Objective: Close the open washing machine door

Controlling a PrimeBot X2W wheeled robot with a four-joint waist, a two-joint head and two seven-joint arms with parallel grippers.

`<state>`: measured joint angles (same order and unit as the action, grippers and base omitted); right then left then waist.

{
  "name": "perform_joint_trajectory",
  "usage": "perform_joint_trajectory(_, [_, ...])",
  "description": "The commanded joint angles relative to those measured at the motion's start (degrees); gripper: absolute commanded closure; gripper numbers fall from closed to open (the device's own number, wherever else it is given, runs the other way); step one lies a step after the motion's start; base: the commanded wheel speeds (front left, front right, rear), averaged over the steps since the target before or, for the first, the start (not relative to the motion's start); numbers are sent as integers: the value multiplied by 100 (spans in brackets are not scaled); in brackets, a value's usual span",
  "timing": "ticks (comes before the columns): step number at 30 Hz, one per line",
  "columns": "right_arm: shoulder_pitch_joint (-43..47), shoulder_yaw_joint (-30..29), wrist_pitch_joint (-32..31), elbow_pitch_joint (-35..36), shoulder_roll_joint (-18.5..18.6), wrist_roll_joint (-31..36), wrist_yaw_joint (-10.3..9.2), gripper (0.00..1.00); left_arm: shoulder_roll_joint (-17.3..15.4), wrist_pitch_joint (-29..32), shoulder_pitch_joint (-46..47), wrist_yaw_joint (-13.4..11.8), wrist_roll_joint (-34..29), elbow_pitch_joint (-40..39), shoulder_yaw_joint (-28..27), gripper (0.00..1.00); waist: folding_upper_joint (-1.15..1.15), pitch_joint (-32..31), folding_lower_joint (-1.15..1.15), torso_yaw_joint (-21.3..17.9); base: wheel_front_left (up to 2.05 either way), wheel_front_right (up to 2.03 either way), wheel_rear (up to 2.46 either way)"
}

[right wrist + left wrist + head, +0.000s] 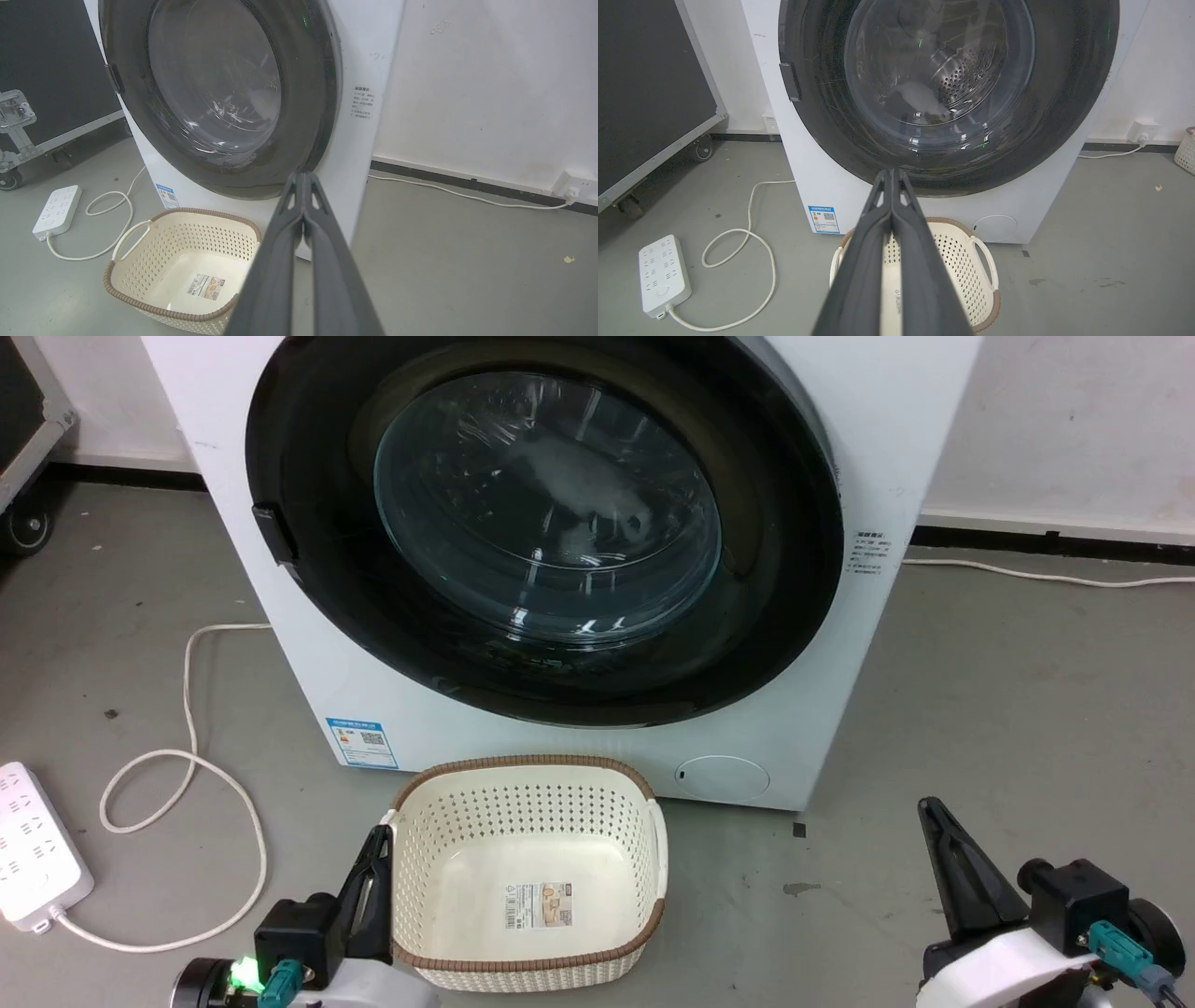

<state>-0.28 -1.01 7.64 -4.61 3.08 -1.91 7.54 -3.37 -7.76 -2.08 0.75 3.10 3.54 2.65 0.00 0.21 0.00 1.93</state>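
From where I stand, the washing machine door (546, 523) lies flush against the white machine front, so the closing looks all but done. The left gripper (380, 840) and right gripper (929, 812) hang low beside the basket (523, 763), fingers pressed together. At most, the latch side may want a firm push.

**Gloss on the machine, matt on the floor**

The washing machine door (546, 513) has a glossy black plastic rim around a clear, shiny glass bowl streaked with reflections. Behind the glass, the drum (959, 77) looks like bright perforated metal. The washing machine casing (831, 691) is smooth white with a soft sheen. The laundry basket (523, 803) is cream perforated plastic with a brown woven-look rim and a paper label (539, 903). The floor (1008, 709) is matt grey, stained and scuffed. The power strip (33, 859) is smooth white plastic. The left gripper (892, 172) and right gripper (303, 174) have matt dark fingers
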Motion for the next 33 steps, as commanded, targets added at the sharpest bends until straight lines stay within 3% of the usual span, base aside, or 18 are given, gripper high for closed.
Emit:
perform_joint_trajectory(1, [14,11,-25,55,-10,39,-3,100,2,38,77,-17,-52,-38,-28,100,0,0,0,-4,0,0,0])
perform_joint_trajectory(33, [21,57,-400,261,-15,116,-4,100,26,413,143,-47,-183,-199,-149,100,0,-11,0,-100,0,0,0])
